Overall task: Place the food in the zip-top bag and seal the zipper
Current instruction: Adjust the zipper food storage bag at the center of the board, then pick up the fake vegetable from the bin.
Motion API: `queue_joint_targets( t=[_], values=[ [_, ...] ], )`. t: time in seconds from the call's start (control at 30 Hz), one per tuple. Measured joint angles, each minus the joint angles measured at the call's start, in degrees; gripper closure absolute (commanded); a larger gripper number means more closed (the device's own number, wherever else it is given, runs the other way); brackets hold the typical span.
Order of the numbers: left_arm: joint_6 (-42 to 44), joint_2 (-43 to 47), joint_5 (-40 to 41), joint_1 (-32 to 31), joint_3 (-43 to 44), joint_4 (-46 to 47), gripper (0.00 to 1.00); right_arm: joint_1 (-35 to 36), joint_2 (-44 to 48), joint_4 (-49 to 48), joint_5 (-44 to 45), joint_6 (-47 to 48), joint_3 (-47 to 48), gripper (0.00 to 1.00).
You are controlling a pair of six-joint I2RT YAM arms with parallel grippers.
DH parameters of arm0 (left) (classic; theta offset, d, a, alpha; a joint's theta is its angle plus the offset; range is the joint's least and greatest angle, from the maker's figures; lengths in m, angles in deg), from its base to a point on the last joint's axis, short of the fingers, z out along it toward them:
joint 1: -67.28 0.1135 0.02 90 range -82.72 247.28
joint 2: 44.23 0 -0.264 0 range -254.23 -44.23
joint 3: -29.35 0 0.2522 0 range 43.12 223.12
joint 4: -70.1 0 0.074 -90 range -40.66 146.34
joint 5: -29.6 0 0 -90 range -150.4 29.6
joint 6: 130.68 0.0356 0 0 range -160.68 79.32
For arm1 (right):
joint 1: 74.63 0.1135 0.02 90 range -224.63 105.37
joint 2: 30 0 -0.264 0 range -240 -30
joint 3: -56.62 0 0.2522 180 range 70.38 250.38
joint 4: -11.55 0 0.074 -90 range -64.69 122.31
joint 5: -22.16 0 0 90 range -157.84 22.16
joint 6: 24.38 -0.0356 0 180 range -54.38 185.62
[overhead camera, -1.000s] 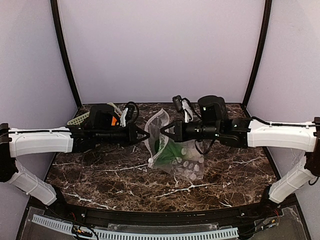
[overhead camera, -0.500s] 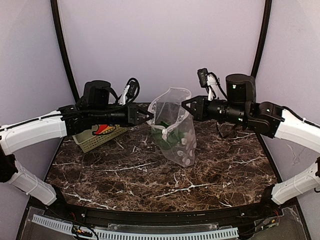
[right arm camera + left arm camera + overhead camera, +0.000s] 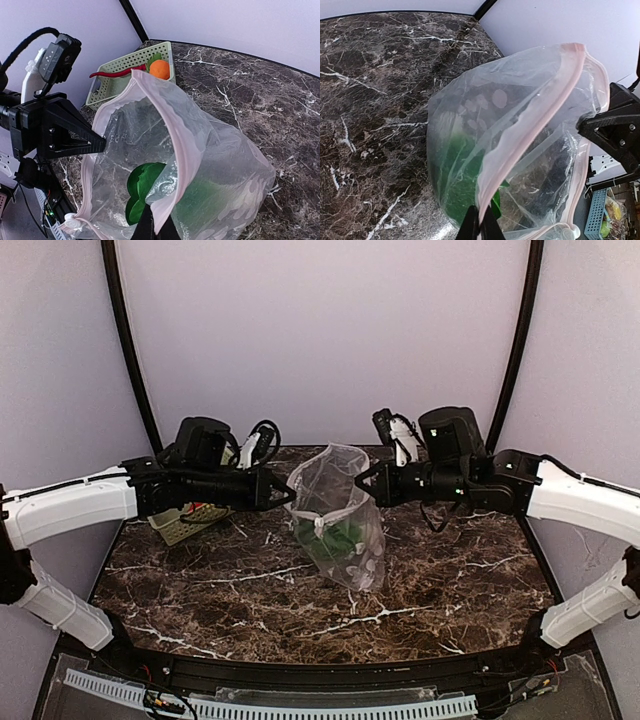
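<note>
The clear dotted zip-top bag [image 3: 338, 520] hangs upright between both grippers with its mouth spread open. My left gripper [image 3: 290, 495] is shut on the left side of the bag's rim, and my right gripper [image 3: 358, 483] is shut on the right side. The zipper [image 3: 530, 135] is a pale pink strip running round the open mouth. A green leafy piece of food [image 3: 142, 187] lies inside the bag. A red chili [image 3: 117, 73] and an orange round fruit [image 3: 160, 69] sit in the pale green basket [image 3: 102, 90].
The basket [image 3: 182, 528] stands at the back left of the dark marble table [image 3: 220, 590], partly hidden under my left arm. Black frame posts rise at both back corners. A cable tray runs along the table's near edge.
Both grippers lifted the bag off the table, raised it high, then came down a little. The bag's mouth now stands open and upright.
</note>
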Motion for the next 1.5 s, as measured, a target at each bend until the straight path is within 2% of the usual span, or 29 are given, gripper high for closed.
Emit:
queue_joint_targets(
  t=[0.1, 0.17, 0.2, 0.23, 0.27, 0.37, 0.43, 0.6, 0.9, 1.2, 1.5],
  values=[
    [1.27, 0.02, 2.16, 0.0, -0.74, -2.05, 0.76, 0.0, -0.52, -0.28, -1.18, -0.26, 0.0, 1.0],
    [2.14, 0.2, 3.19, 0.0, -1.18, -3.28, 0.62, -0.02, -0.98, -0.37, -2.16, -0.48, 0.0, 1.0],
    [2.8, 0.31, 3.67, 0.0, -1.22, -3.89, 0.5, -0.02, -1.27, -0.44, -2.69, -0.59, 0.0, 1.0],
    [3.41, 0.46, 3.98, 0.0, -1.22, -4.52, 0.44, -0.02, -1.55, -0.57, -2.99, -0.63, 0.0, 1.0],
    [3.93, 0.66, 4.46, 0.0, -1.14, -5.44, 0.33, -0.02, -1.86, -0.76, -3.43, -0.68, 0.0, 1.0],
    [6.23, 0.87, 5.66, 0.37, 0.28, -8.98, 0.19, -0.02, -2.54, -1.05, -4.35, -0.87, 0.0, 1.0],
    [7.67, 1.07, 6.12, 1.33, 1.6, -11.23, 0.15, -0.02, -2.91, -1.27, -4.79, -1.03, 0.0, 1.0],
    [11.65, 2.34, 6.25, 6.36, 4.15, -16.48, 0.11, -0.04, -3.76, -2.05, -5.79, -1.33, 0.0, 1.0],
    [18.82, 0.26, 4.96, 21.49, 7.93, -22.62, 0.09, -0.04, -4.2, -2.6, -7.02, -1.66, 0.0, 1.0],
    [20.9, -5.99, 4.28, 37.38, 8.55, -20.76, 0.08, -0.04, -4.22, -3.56, -8.11, -1.99, 0.0, 1.0],
    [17.77, -4.63, -1.51, 58.36, -1.46, -13.16, 0.09, -0.04, -4.35, -4.57, -8.98, -1.99, 0.0, 1.0]
  ],
)
